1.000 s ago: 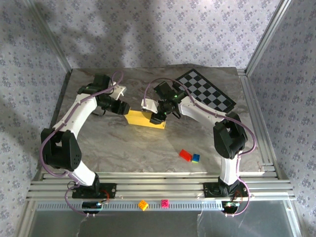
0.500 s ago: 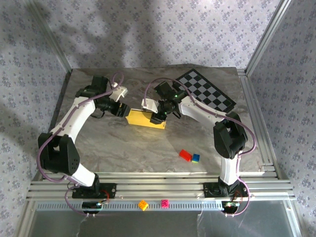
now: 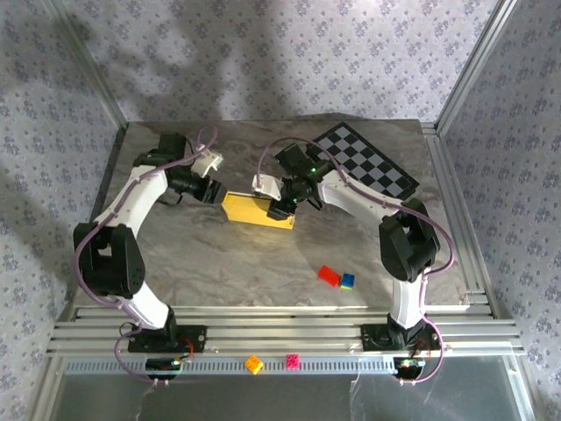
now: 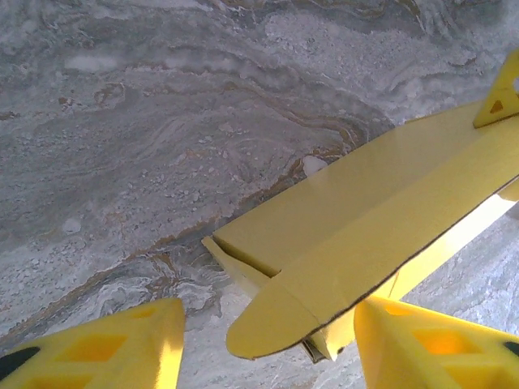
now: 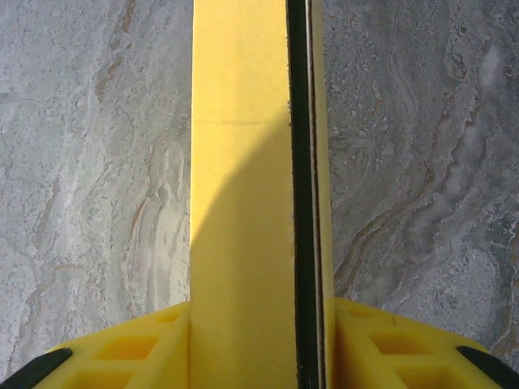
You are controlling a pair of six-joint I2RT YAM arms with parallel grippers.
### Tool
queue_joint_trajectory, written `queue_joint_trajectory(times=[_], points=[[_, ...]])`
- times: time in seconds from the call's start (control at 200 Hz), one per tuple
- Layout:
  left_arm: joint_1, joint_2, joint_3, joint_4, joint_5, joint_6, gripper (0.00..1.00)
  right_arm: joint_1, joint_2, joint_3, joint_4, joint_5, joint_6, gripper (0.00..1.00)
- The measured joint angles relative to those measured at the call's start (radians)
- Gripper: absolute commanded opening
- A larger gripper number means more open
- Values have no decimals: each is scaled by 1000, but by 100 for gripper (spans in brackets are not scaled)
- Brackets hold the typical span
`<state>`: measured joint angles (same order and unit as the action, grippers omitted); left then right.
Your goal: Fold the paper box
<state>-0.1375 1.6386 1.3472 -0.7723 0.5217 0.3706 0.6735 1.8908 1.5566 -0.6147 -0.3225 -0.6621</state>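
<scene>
The left claw point(image 4: 268, 336) has drawn its fingers in a little since a second ago, but they still stand apart. The rounded end flap of the paper box point(image 3: 256, 210) lies between them. The right claw point(image 5: 258, 328) stays clamped on the box's other end, unmoved.

Top external: fixed high behind the near edge, looking down and forward across the whole surface point(image 3: 263, 263). Left wrist: close, slanting down past the left end effector point(image 4: 269, 344) onto the paper box point(image 4: 381, 211). Right wrist: even closer, sighting along that paper box between the fingers of the right end effector point(image 5: 258, 344). Shared by all three: the paper box, mid-surface.
</scene>
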Motion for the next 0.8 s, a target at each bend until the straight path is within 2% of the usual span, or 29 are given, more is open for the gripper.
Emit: queue_joint_trajectory(times=[0.1,0.185,0.345,0.63,0.8], points=[[0,17,2,0,19,-4,43,0,0,0,0,0,0,43],[0,21,5,0,32,-5,31,0,0,0,0,0,0,43],[0,21,37,-1,51,-20,25,-2,0,0,0,0,3,43],[0,45,77,-17,77,-39,26,-5,0,0,0,1,4,43],[-2,50,80,-19,72,-42,38,-5,0,0,0,1,4,43]])
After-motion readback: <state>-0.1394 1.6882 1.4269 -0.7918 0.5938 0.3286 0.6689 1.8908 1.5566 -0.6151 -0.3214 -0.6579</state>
